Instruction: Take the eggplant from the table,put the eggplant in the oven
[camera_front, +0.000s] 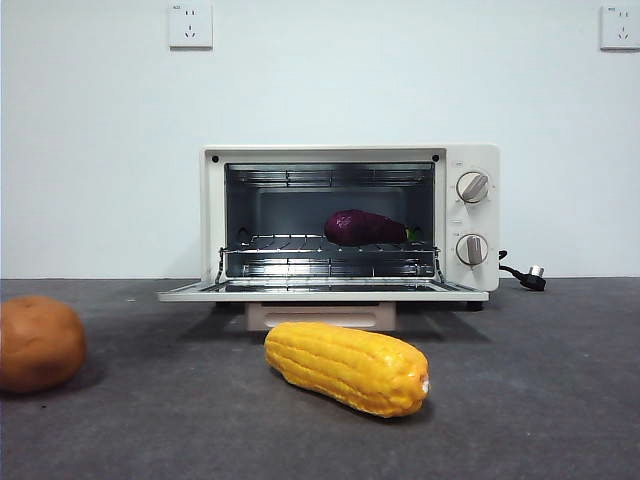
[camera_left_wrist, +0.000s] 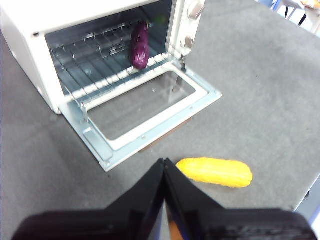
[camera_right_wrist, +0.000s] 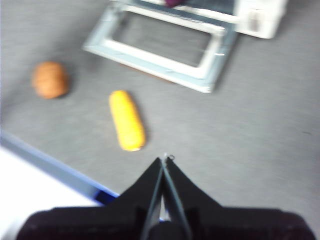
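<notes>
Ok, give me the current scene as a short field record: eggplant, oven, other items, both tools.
eggplant: lying on the wire rack inside the oven, toward the knob side
oven: door folded down open
corn cob: on the table, in front of the oven
potato: on the table, apart from the corn
left tool: shut, holding nothing, back from the oven
right tool: shut, holding nothing

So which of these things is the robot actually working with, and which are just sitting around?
Part of the job:
- eggplant, lying on the rack inside the oven
- oven, door folded down open
- table

Just lying about:
- corn cob, on the table in front of the oven
- potato, off to one side
- oven's plug
- wall sockets
</notes>
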